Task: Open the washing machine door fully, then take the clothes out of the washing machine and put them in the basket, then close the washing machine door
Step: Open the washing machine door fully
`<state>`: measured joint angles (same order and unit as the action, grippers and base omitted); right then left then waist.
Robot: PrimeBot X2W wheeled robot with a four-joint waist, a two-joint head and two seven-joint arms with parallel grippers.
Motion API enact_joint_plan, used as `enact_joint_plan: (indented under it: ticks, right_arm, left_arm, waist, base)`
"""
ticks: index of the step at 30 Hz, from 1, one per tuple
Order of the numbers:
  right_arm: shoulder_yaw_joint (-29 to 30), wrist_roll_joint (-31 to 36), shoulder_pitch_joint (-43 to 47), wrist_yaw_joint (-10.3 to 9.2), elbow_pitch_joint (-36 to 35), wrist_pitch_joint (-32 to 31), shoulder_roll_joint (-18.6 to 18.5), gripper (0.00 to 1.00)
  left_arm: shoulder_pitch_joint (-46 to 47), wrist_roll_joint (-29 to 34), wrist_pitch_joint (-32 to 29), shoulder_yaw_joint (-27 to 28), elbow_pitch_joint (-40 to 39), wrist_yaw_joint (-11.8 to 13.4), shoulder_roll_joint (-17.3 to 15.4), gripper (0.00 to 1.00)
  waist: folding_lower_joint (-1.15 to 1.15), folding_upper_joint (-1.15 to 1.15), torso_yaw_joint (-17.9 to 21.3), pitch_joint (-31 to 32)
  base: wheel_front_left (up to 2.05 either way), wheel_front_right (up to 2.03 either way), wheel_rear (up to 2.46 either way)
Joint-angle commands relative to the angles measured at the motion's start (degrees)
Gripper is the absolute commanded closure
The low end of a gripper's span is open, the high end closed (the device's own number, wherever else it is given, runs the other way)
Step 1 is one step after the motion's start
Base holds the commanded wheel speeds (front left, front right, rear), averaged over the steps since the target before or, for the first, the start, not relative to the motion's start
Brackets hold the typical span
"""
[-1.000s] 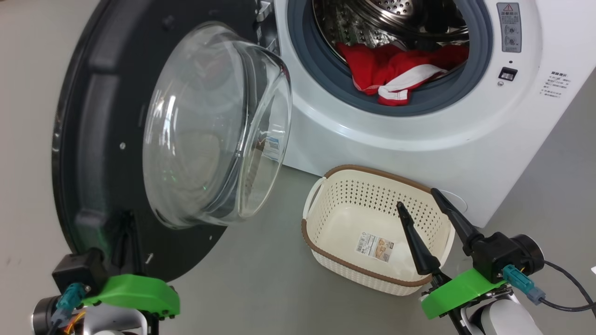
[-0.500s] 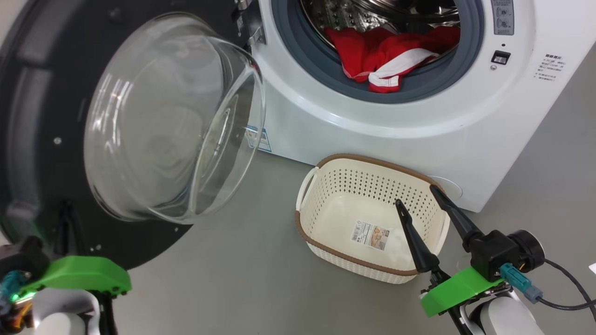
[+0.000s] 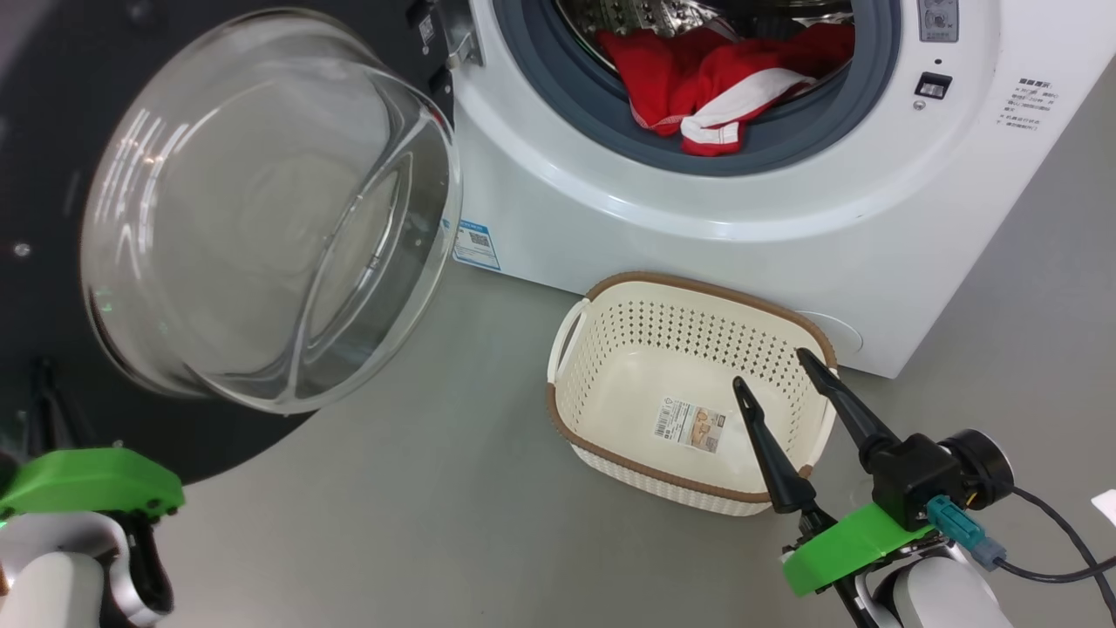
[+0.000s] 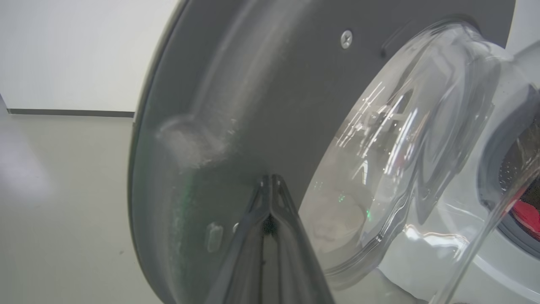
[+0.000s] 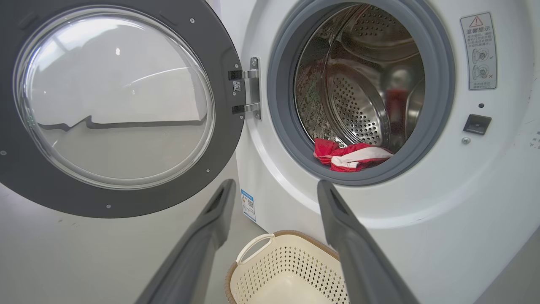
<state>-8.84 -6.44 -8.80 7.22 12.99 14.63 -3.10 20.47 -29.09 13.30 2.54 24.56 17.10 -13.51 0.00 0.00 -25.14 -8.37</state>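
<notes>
The washing machine door stands swung out wide to the left, its clear glass bowl bulging toward me inside the black rim. My left gripper is shut, its joined tips resting against the door's dark inner face beside the bowl. Red and white clothes lie at the front of the steel drum in the washing machine and hang over the grey rubber ring. The cream basket sits empty on the floor before the machine. Just above the basket's near right corner, my right gripper is open and holds nothing.
Grey floor spreads between the door and the basket. A black cable trails from my right wrist. A white wall with a dark skirting line lies beyond the door. The door's hinge is on the opening's left side.
The door has swung further open to the left, and my left arm has gone left with it. The head view has shifted. The right gripper has stayed open over the basket.
</notes>
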Motion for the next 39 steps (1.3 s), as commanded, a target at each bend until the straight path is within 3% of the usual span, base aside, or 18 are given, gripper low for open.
enact_joint_plan:
  ticks: [1, 17, 31, 32, 34, 39]
  right_arm:
    - [-1.73, 0.67, -2.49, 0.26, -1.19, 0.37, 0.23, 0.0]
    - [-2.4, 1.86, -4.62, 0.26, -0.83, 0.37, 0.23, 0.0]
    - [-2.38, 0.24, -4.89, 0.26, -0.52, 0.37, 0.23, 0.0]
    - [-2.41, -0.07, -4.9, 0.26, -0.53, 0.37, 0.23, 0.0]
    - [-2.47, -0.64, -4.85, 0.26, -0.56, 0.37, 0.23, 0.0]
    - [-1.71, -1.91, -4.15, 0.26, -0.83, 0.37, 0.23, 0.0]
  left_arm:
    - [2.8, -0.27, 0.83, 3.52, 0.03, -0.18, -3.27, 1.0]
    - [8.86, 0.38, 1.68, 12.78, 8.64, -4.12, -5.1, 1.0]
    - [8.25, 6.55, 1.69, 18.27, 6.01, -7.46, -2.13, 1.0]
    - [7.77, 6.94, 1.69, 18.61, 4.86, -7.82, -1.61, 0.72]
    - [6.75, 7.05, 1.69, 19.27, 2.83, -8.8, -0.37, 0.0]
    - [4.65, 8.13, 1.7, 18.78, -2.55, -10.77, 1.58, 0.0]
  waist:
    - [0.0, 0.0, 0.18, -0.33]
    - [0.0, 0.0, 2.97, -3.28]
    - [0.0, 0.0, 4.4, -1.77]
    - [0.0, 0.0, 4.51, -1.48]
    - [0.0, 0.0, 4.8, -0.92]
    - [0.0, 0.0, 5.48, 0.42]
  base:
    - [0.0, 0.0, 0.0]
    - [0.0, 0.0, 0.0]
    - [0.0, 0.0, 0.0]
    - [0.0, 0.0, 0.0]
    - [0.0, 0.0, 0.0]
    - [0.0, 0.0, 0.0]
